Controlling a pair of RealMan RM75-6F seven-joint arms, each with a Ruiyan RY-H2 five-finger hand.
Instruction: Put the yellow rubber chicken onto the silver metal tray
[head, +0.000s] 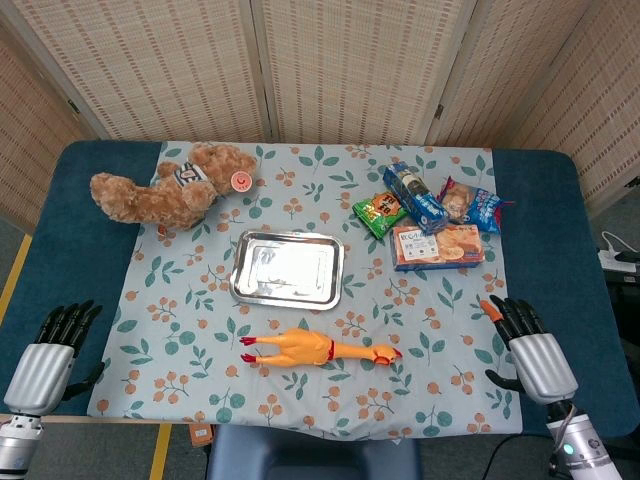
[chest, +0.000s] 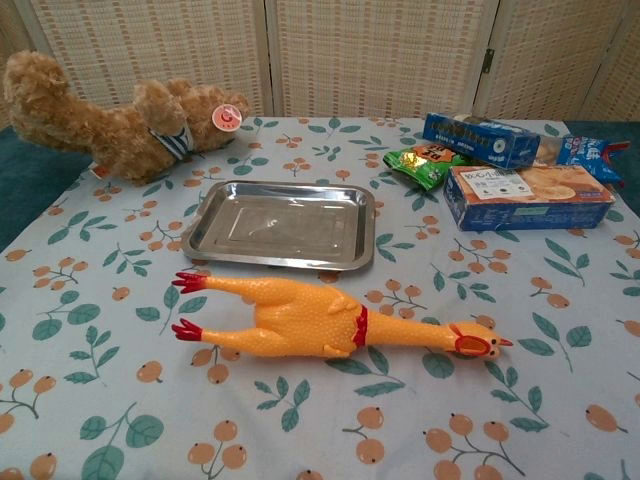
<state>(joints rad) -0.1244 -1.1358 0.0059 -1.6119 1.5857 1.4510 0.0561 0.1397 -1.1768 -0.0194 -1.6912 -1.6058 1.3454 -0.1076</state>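
The yellow rubber chicken lies on its side on the floral cloth, red feet to the left and head to the right. Just behind it sits the silver metal tray, with nothing in it. My right hand hovers at the table's right front, well right of the chicken's head, fingers stretched out and holding nothing. Low at the left front edge is my left hand, also empty with fingers extended. The chest view shows neither hand.
A brown teddy bear lies at the back left. Snack packs and a box cluster at the back right, with a green packet and a blue pack. Woven screens stand behind the table.
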